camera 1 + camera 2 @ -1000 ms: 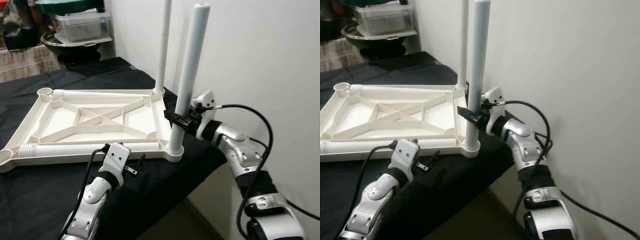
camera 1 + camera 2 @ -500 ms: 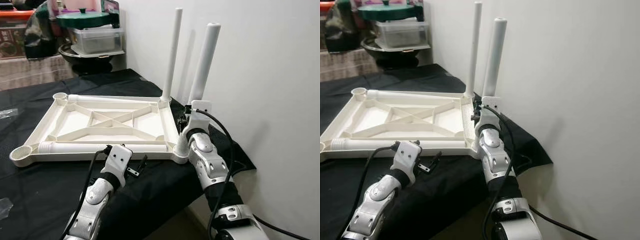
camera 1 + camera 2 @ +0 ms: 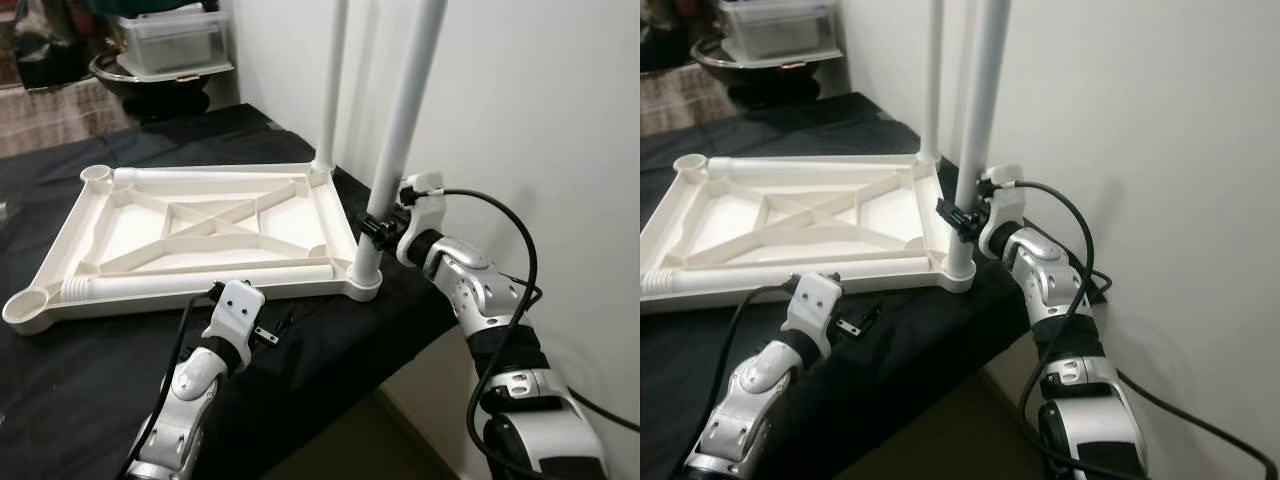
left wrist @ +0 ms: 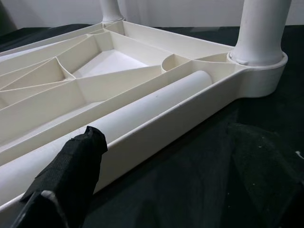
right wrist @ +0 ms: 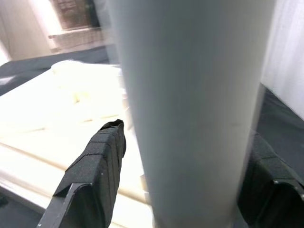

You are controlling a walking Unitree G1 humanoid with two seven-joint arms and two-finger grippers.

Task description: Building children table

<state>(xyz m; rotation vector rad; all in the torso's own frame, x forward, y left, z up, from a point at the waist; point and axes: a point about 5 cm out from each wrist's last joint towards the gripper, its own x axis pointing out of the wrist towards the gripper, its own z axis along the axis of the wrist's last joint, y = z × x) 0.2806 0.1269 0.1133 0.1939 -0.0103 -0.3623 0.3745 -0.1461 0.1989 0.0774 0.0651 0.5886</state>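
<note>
Right wrist view, right gripper (image 3: 372, 226) jaws open around near table leg (image 3: 400, 130), left gripper (image 3: 272, 333) jaws parted.

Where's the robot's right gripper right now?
The right gripper is open around the lower part of the near upright table leg, just above the near right corner socket of the upturned white tabletop, beside the wall.
</note>
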